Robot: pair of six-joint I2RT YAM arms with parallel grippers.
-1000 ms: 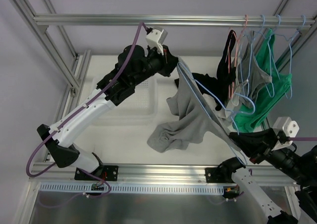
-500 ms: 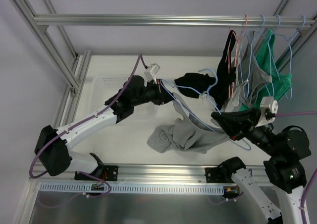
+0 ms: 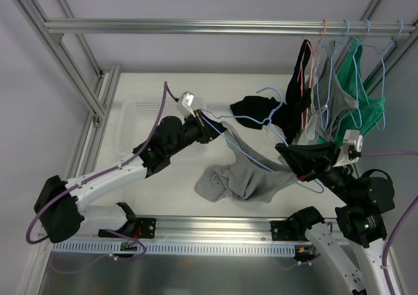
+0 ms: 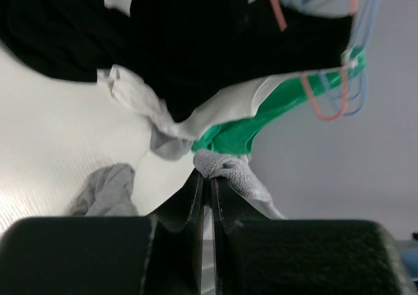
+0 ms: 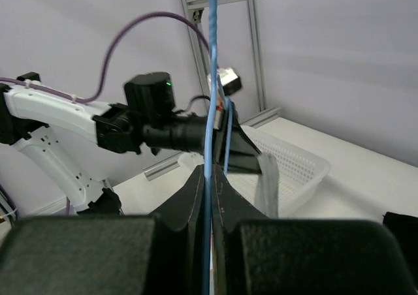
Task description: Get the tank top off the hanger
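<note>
Since a second ago, my left gripper (image 3: pixel 208 130) has come down but is still well above the table. Meanwhile my right gripper (image 3: pixel 287 153) has swung inward toward it. My left fingers (image 4: pixel 186 207) are pressed together, pinching a fold of the grey knit tank top (image 3: pixel 245 177). My right fingers (image 5: pixel 186 200) are clamped tight on the light-blue wire hanger (image 5: pixel 212 60), which spans from one gripper to the other. Most of the tank top sags below and between my grippers, heaped on the white table (image 3: pixel 173 197). Whether its fabric loops over the wire is hard to make out. A white plastic mesh basket (image 3: pixel 127 122) sits just behind my left gripper, its inside partly hidden by my arm. Beyond both grippers lies a crumpled black garment (image 3: pixel 251 106), and a green garment (image 3: pixel 369 115) hangs past my right gripper.
</note>
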